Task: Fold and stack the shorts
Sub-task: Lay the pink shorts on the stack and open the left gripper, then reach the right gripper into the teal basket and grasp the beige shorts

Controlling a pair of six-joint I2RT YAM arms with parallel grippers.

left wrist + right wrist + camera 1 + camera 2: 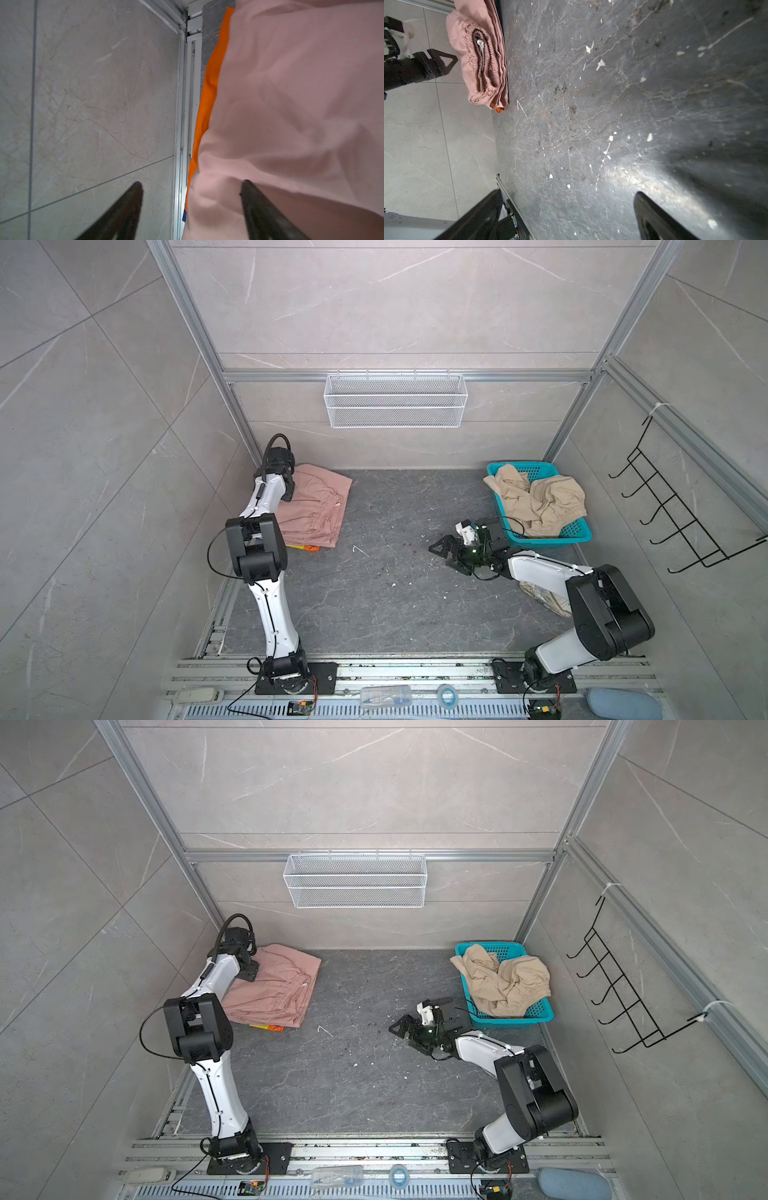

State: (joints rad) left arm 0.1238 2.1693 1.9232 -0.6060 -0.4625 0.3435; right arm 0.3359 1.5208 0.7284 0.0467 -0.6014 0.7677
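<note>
Release | left gripper (192,182) jaws apart at folded dusty-pink fabric shorts (316,506) — lift clear without snagging | right gripper (568,193) spread, empty, near crumpled beige shorts (540,502).

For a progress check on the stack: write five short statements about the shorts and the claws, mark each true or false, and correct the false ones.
1. The pink shorts lie folded on the table. True.
2. The beige shorts are stacked on the pink ones. False: they lie crumpled in the teal basket.
3. The left claw is clamped on the pink shorts. False: its jaws stand open at the pile's edge, gripping nothing.
4. Orange fabric shows from under the pink shorts. True.
5. The right claw grips the basket. False: it is open and empty over bare table.
</note>
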